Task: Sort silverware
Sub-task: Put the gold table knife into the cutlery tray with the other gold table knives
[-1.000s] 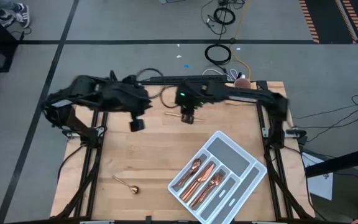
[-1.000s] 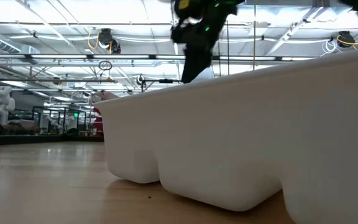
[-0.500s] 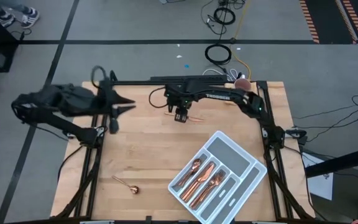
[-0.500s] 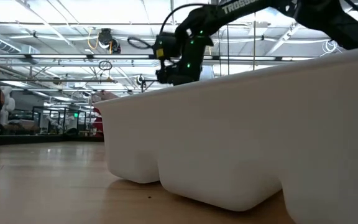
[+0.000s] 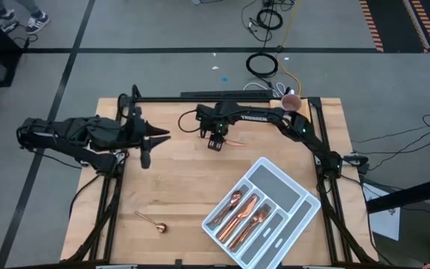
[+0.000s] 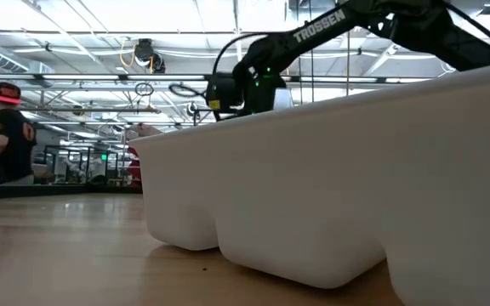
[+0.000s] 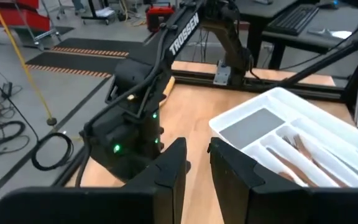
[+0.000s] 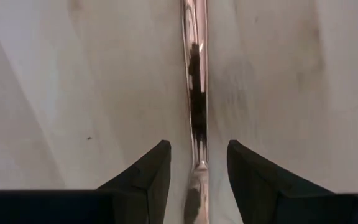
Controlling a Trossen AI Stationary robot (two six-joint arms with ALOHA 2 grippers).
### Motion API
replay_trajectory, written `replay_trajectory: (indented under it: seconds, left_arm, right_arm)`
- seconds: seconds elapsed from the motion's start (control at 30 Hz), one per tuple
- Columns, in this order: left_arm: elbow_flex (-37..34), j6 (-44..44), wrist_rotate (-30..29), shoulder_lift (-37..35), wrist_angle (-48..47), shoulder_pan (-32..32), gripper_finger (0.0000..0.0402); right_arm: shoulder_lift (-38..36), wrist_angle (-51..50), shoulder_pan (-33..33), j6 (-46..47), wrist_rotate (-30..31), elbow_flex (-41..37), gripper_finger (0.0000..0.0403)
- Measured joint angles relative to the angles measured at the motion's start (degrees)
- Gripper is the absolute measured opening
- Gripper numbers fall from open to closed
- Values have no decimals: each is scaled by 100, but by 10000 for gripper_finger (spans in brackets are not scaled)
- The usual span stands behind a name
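Observation:
A thin copper piece of silverware [image 8: 196, 87] lies flat on the wooden table near its far edge, partly under my right gripper [image 5: 215, 143]. That gripper [image 8: 197, 168] points down, open, one finger on each side of the piece and along its length, not touching it. Several copper pieces [image 5: 245, 213] lie in the slots of the grey-white divided tray [image 5: 304, 196] at the near right. A copper spoon [image 5: 153, 222] lies on the table at the near left. My left gripper [image 5: 145, 158] hangs above the table's left side, open a little [image 7: 199, 165], holding nothing.
In the low view the tray's white wall [image 6: 330, 187] fills the near ground, and the right arm [image 6: 245, 85] shows above its rim. A person [image 6: 5, 127] stands in the room beyond the table. Bare wood lies between the spoon and the tray.
My left arm has drawn back toward the table's left edge and come lower. My right gripper has sunk toward the table over the far piece of silverware and shifted slightly left, tipping to point more steeply down. The silverware has stayed where it was.

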Motion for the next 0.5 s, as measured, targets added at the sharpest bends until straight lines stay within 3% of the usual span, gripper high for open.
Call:
replay_trajectory:
  seconds: [0.13,0.33,0.4,0.5]
  left_arm:
    - [-2,148,-1,11,20,7,80]
    - [-2,170,-1,16,-19,7,80]
    - [-2,181,-3,17,-21,7,80]
    - [-2,214,-3,18,-27,7,80]
  right_arm:
    - [207,21,-11,124,-80,-37,144]
    - [314,129,58,365,404,-33,141]
    - [314,124,45,348,380,-33,124]
    - [317,131,54,370,464,-33,64]
